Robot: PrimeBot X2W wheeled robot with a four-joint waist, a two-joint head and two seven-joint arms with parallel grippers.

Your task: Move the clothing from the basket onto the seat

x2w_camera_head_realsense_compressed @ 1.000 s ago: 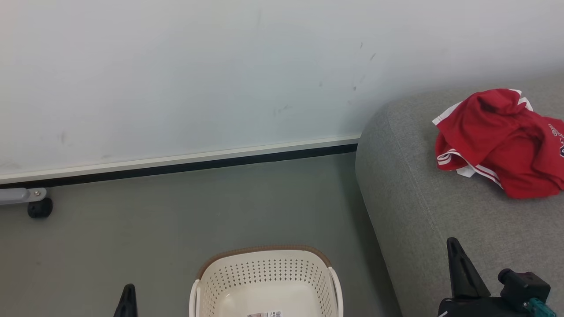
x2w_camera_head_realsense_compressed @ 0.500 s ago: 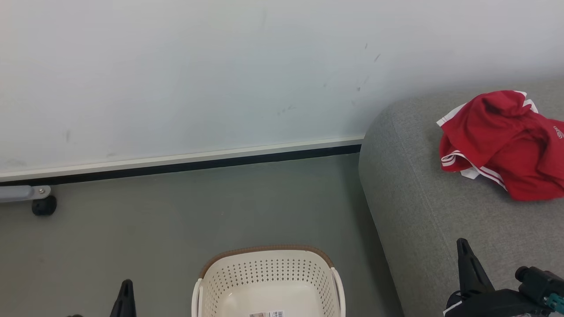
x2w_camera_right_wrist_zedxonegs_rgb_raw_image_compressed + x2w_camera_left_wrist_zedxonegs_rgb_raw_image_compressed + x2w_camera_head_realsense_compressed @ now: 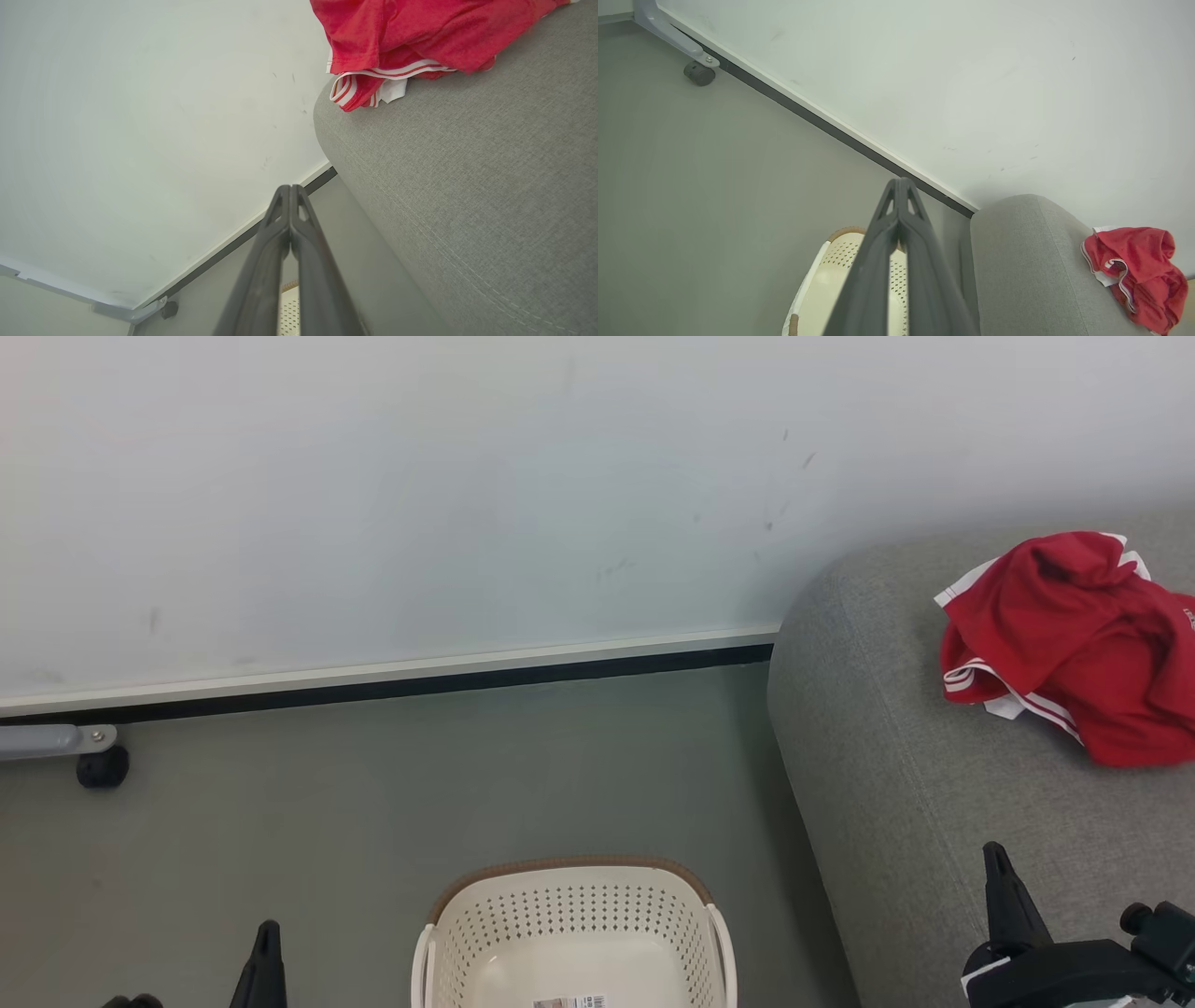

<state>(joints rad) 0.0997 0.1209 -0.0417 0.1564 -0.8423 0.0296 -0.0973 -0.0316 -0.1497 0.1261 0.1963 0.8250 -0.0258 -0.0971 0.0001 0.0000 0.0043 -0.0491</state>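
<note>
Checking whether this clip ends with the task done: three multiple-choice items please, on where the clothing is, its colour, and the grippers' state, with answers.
1. Where is the clothing? A) on the seat B) under it C) hanging from a finger
2. Its colour? A) blue B) red with white trim C) black
3. The left gripper and right gripper are: A) both open B) gripping cloth C) both shut, empty
Answers: A, it rests on the grey cushion; B, red fabric, white stripes; C, both close to a point, nothing between.
</note>
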